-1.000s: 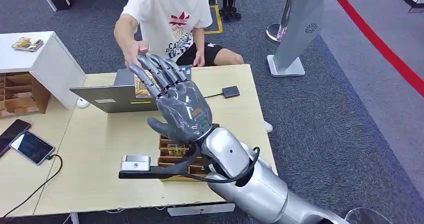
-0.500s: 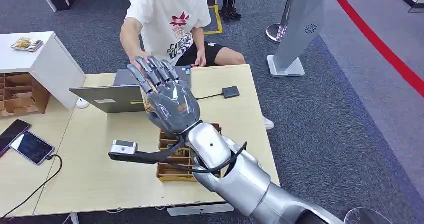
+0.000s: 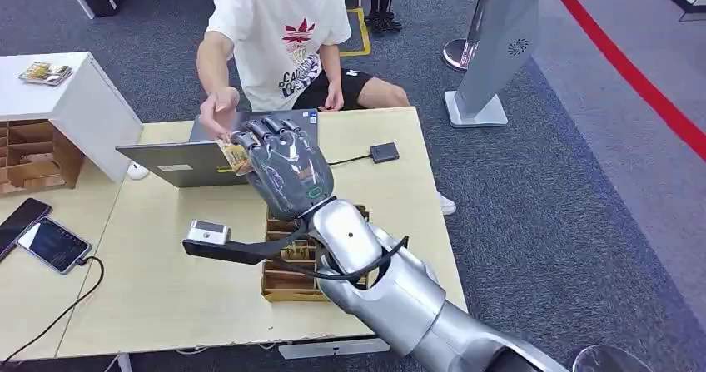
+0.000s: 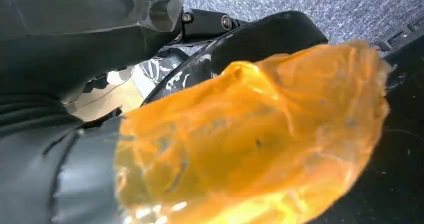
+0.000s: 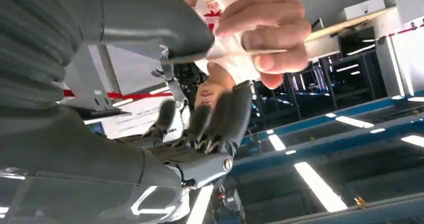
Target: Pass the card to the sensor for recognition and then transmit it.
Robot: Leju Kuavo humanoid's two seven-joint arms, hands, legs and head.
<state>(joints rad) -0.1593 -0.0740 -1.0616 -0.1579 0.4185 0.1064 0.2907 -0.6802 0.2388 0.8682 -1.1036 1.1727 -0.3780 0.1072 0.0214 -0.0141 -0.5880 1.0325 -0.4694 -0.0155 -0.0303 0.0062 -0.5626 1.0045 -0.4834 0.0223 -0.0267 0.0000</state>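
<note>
Since a second ago the right hand (image 3: 283, 168) is curling its fingers from spread to bent, and the person's hand (image 3: 218, 110) is now pinching the card (image 3: 236, 157). Card is sitting at the right hand's fingertips, beside the index finger on the thumb side, above the laptop (image 3: 179, 162); robot grip on it unclear. Wooden organizer (image 3: 287, 282) is lying under the forearm, contents unclear. Left hand state: cannot tell.
</note>
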